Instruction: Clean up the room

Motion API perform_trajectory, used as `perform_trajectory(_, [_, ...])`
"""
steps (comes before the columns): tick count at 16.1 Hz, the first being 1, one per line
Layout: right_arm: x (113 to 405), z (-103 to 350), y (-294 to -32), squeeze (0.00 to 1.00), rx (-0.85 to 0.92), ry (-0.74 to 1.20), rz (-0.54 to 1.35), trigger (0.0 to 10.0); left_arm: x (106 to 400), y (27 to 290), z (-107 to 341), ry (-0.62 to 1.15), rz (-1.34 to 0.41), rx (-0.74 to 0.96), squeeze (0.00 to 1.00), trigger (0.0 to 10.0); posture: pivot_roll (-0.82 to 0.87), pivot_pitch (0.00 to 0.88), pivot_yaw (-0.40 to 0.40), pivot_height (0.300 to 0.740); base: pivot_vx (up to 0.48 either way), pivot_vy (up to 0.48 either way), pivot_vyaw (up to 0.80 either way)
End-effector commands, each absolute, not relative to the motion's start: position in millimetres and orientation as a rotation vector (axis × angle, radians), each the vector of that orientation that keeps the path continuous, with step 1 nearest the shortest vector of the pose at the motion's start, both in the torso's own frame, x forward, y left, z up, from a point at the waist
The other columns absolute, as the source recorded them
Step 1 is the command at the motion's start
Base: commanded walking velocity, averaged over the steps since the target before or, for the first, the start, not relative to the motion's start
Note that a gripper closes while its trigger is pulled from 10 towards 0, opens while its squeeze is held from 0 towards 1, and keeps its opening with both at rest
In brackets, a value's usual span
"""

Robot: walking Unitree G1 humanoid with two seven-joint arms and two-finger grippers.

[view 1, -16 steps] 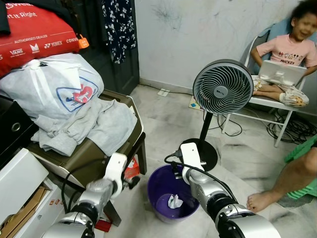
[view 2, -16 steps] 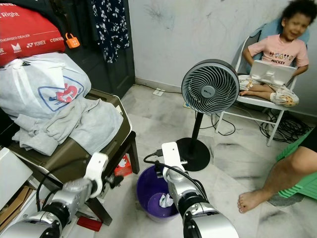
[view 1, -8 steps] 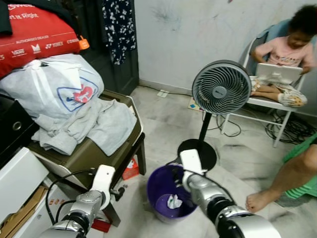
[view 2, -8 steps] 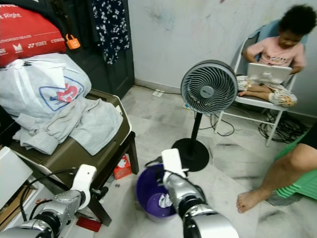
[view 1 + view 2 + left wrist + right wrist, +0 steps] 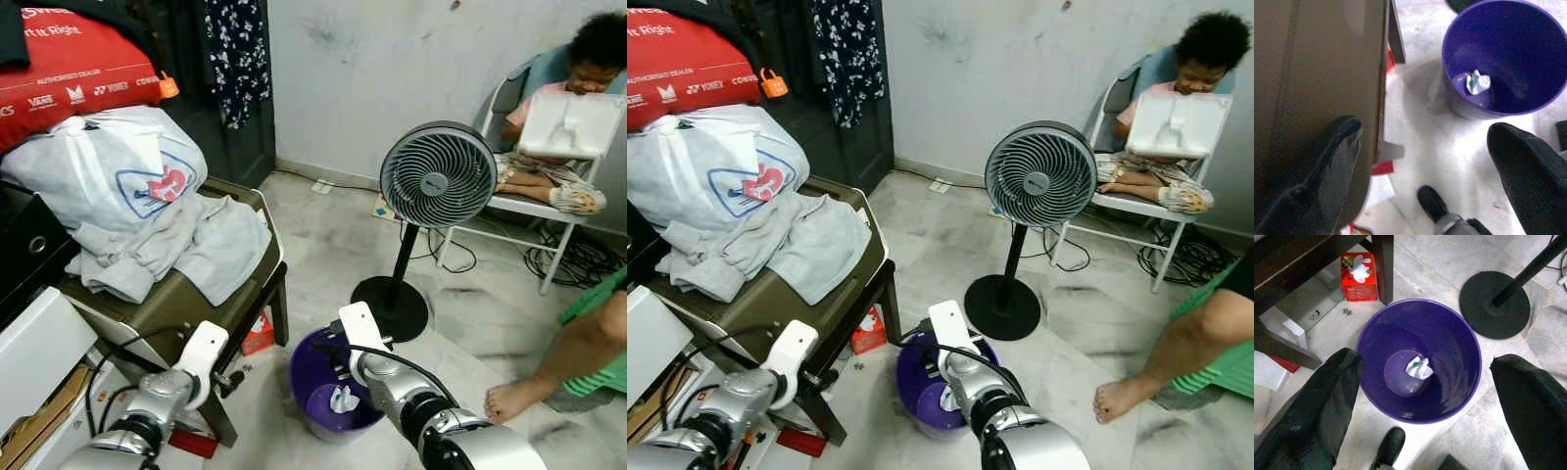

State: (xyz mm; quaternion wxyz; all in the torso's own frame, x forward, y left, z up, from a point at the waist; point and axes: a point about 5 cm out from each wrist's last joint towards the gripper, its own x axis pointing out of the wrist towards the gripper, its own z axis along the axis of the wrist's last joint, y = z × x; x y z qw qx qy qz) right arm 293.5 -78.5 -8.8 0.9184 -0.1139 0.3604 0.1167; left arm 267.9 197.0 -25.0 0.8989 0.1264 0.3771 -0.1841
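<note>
Crumpled white paper wad [image 5: 1419, 367] lies on the round bottom of the smooth purple plastic bin [image 5: 1464, 382]. The right gripper [image 5: 1422, 396] hangs directly above, fingers spread wide, empty. The left gripper [image 5: 1420, 161], also spread, hovers beside the brown table's edge [image 5: 1378, 98]. A grilled round pedestal fan [image 5: 438, 174] stands just behind the bin.

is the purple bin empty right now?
No, the right wrist view shows a crumpled white paper lying on the bottom of the purple bin, below the open right pincer.
</note>
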Motion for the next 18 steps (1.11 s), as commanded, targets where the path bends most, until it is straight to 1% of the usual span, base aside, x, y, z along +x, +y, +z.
perform_trajectory(1, [311, 9, -78, 0.0, -0.21, 0.662, 0.211, 10.0, 282, 203, -10, 0.698, -0.376, 0.313, 0.0, 10.0, -0.02, 0.0, -0.02, 0.74, 0.0, 0.0, 0.0])
perform_trajectory(2, [321, 21, -79, 0.0, -0.182, 0.605, 0.199, 10.0, 288, 207, -3, 0.654, -0.361, 0.306, 0.0, 10.0, -0.04, 0.0, -0.012, 0.74, 0.0, 0.0, 0.0])
perform_trajectory(3, [338, 41, -85, 0.0, -0.183, 0.482, 0.182, 10.0, 296, 218, 12, 0.547, -0.302, 0.231, 0.0, 10.0, -0.06, 0.0, -0.001, 0.74, 0.0, 0.0, 0.0])
perform_trajectory(4, [346, 54, -95, 0.0, -0.192, 0.394, 0.151, 10.0, 300, 225, 24, 0.427, -0.246, 0.15, 0.0, 10.0, -0.07, 0.0, 0.003, 0.74, 0.0, 0.0, 0.0])
perform_trajectory(6, [352, 69, -110, 0.0, -0.194, 0.284, 0.12, 10.0, 299, 228, 40, 0.253, -0.185, 0.047, 0.0, 10.0, -0.08, 0.0, 0.005, 0.74, 0.0, 0.0, 0.0])
perform_trajectory(7, [351, 72, -117, 0.0, -0.194, 0.253, 0.11, 10.0, 294, 223, 48, 0.181, -0.193, -0.002, 0.0, 10.0, -0.08, 0.0, -0.007, 0.74, 0.0, 0.0, 0.0])
perform_trajectory(8, [345, 76, -126, 0.0, -0.211, 0.201, 0.103, 10.0, 280, 209, 65, 0.05, -0.229, 0.001, 0.0, 10.0, -0.07, 0.0, -0.015, 0.74, 0.0, 0.0, 0.0])
perform_trajectory(9, [341, 79, -130, 0.0, -0.217, 0.168, 0.104, 10.0, 272, 202, 75, -0.015, -0.243, 0.023, 0.0, 10.0, -0.07, 0.0, -0.018, 0.74, 0.0, 0.0, 0.0])
perform_trajectory(10, [330, 86, -135, 0.0, -0.23, 0.101, 0.101, 10.0, 255, 190, 91, -0.101, -0.24, 0.007, 0.0, 10.0, -0.06, 0.0, -0.021, 0.74, 0.0, 0.0, 0.0])
perform_trajectory(11, [321, 95, -141, 0.0, -0.231, 0.034, 0.094, 10.0, 244, 184, 105, -0.163, -0.232, 0.024, 0.0, 10.0, -0.06, 0.0, -0.022, 0.74, 0.0, 0.0, 0.0])
perform_trajectory(12, [319, 96, -142, 0.0, -0.231, 0.026, 0.093, 10.0, 243, 183, 106, -0.171, -0.231, 0.033, 0.0, 10.0, -0.06, 0.0, -0.022, 0.74, 0.0, 0.0, 0.0])
perform_trajectory(13, [300, 108, -159, 0.0, -0.241, -0.037, 0.059, 10.0, 228, 187, 121, -0.197, -0.169, -0.018, 0.0, 10.0, -0.05, 0.0, -0.028, 0.74, 0.0, 0.0, 0.0])
perform_trajectory(14, [297, 110, -162, 0.0, -0.25, -0.046, 0.054, 10.0, 225, 187, 122, -0.2, -0.168, -0.015, 0.0, 10.0, -0.05, 0.0, -0.034, 0.74, 0.0, 0.0, 0.0])
perform_trajectory(16, [281, 111, -176, 0.0, -0.28, -0.038, 0.032, 10.0, 216, 191, 121, -0.163, -0.129, -0.041, 0.0, 10.0, -0.05, 0.0, -0.042, 0.74, 0.0, 0.0, 0.0])
perform_trajectory(18, [268, 111, -179, 0.0, -0.295, -0.004, 0.04, 10.0, 210, 186, 121, -0.126, -0.123, -0.043, 0.0, 10.0, -0.06, 0.0, -0.045, 0.74, 0.0, 0.0, 0.8])
